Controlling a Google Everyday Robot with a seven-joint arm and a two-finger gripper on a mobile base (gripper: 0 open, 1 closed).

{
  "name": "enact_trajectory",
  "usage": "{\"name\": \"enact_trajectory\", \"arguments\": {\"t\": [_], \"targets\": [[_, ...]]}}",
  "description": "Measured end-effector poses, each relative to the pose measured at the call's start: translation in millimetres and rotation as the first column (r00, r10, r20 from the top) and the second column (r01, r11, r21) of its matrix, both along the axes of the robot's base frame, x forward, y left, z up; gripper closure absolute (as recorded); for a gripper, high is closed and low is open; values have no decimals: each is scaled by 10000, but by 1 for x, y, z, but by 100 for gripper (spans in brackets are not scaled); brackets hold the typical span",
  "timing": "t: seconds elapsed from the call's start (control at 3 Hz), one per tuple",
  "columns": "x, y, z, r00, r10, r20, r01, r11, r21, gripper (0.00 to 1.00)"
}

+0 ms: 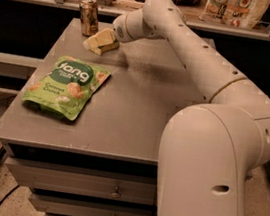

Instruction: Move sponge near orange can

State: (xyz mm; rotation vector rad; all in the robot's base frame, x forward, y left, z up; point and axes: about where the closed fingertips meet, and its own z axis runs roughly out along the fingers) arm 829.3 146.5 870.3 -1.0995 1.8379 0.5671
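Gripper (111, 36) of the robot is at the far left part of the grey table (139, 111), right against the sponge (101, 41), but the wrist hides its tip, so I cannot tell if it is clamped on the sponge or loose. The sponge sits tilted, pale foam showing, just beside the orange can (89, 16); I judge it light, soft and springy, best pinched gently across the short sides of the foam. The can stands upright, its content hidden, and the green snack bag (67, 87) lies flat nearer to me, seemingly sealed and puffed.
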Motion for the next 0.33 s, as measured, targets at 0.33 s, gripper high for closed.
{"name": "enact_trajectory", "arguments": {"t": [0.33], "targets": [[0,0,0,10000,0,0,0,10000,0,0]]}}
